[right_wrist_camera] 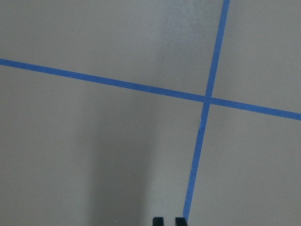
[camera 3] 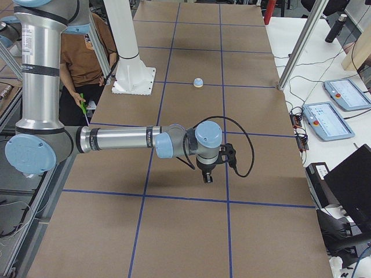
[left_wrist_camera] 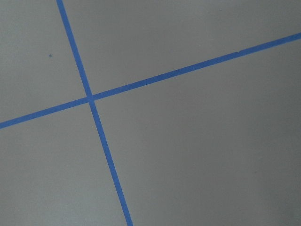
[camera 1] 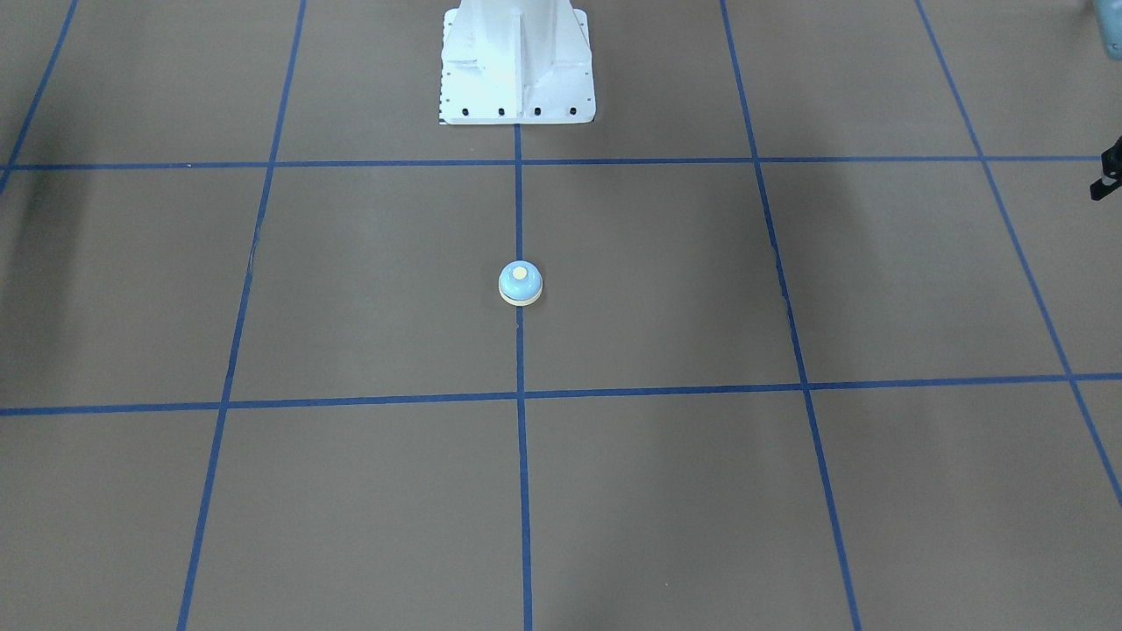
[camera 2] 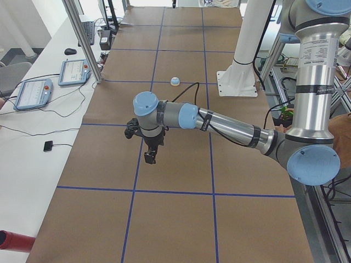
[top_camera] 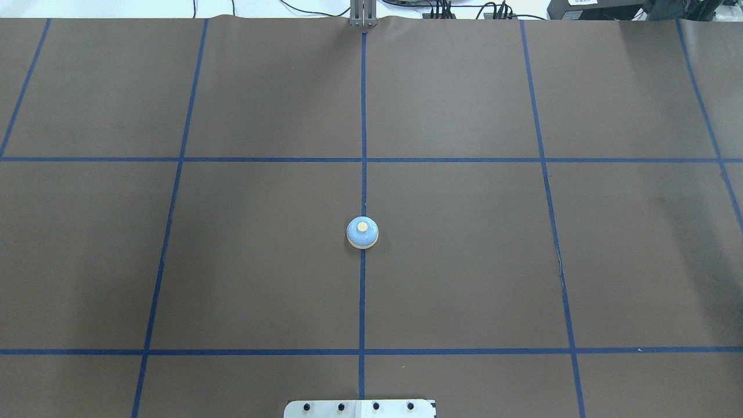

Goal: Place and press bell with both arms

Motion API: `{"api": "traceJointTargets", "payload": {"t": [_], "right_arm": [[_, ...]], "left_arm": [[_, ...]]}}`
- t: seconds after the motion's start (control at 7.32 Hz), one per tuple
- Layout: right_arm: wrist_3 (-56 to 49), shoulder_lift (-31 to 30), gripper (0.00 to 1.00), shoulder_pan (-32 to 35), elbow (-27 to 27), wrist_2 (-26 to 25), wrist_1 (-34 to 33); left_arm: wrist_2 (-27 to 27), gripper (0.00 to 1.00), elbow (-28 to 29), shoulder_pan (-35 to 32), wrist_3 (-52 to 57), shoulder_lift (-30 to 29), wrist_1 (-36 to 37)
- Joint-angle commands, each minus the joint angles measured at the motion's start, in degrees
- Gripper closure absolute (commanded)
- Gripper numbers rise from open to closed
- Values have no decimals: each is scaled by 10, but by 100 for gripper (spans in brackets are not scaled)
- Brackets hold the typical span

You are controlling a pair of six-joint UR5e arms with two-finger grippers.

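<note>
Black fingertips (right_wrist_camera: 158, 221) of the right gripper (right_wrist_camera: 169, 221), nearly together and holding nothing, could shove the light bell (top_camera: 362, 233) off the centre tape line (top_camera: 363, 116) if they come in low, as it stands upright well apart from both that gripper and the left gripper (camera 2: 149, 157), whose jaw opening I cannot tell.

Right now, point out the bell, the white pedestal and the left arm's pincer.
bell (top_camera: 362, 233): overhead exterior view, on its blue dome.
white pedestal (camera 1: 517, 70): exterior front-facing view, on its bolted base.
left pincer (camera 2: 149, 159): exterior left view, between its fingertips.
</note>
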Motion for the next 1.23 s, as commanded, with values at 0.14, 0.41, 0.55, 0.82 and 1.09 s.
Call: {"api": "traceJointTargets", "payload": {"t": [0.14,0.41,0.55,0.82,1.09], "right_arm": [[1,0,0,0,-3,-2,0],[2,4,0,4,-5,-10,-2],[2,7,0,18,-9,-10,-5],[47,15,0,19,12,-8,-5],[86,19,0,19,25,0,-3]], "left_arm": [[0,1,1,-1,0,4,1],[0,0,0,-2,-6,22,1],[0,0,2,-11,-7,22,0],[-1,0,-3,-11,-48,22,-3],[-1,0,-14,-13,-48,24,-1]]}}
